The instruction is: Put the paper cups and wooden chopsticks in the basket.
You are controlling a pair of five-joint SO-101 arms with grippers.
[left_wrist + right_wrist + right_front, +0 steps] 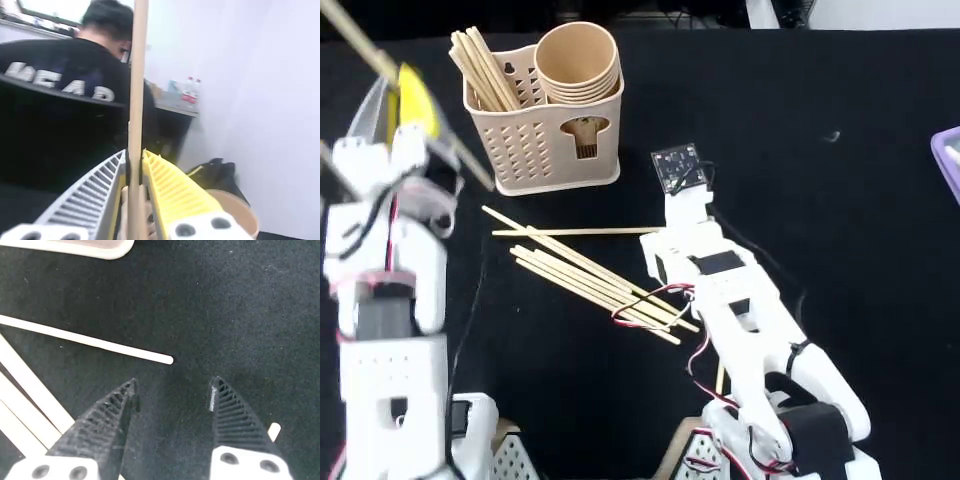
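The beige basket (545, 150) stands at the back of the black table with a stack of paper cups (578, 60) and several chopsticks (485, 70) in it. My left gripper (410, 105) (134, 155) is raised left of the basket, shut on two wooden chopsticks (137, 75) (470, 165) that slant down toward the basket's left side. Several loose chopsticks (590, 280) lie fanned in front of the basket. My right gripper (172, 390) is open just above the table, by the tip of a single chopstick (85, 340) (570, 232).
A purple object (948, 150) sits at the table's right edge. The right arm's red wires (660, 300) hang over the ends of the loose chopsticks. The basket's base (75, 245) lies just beyond the right gripper.
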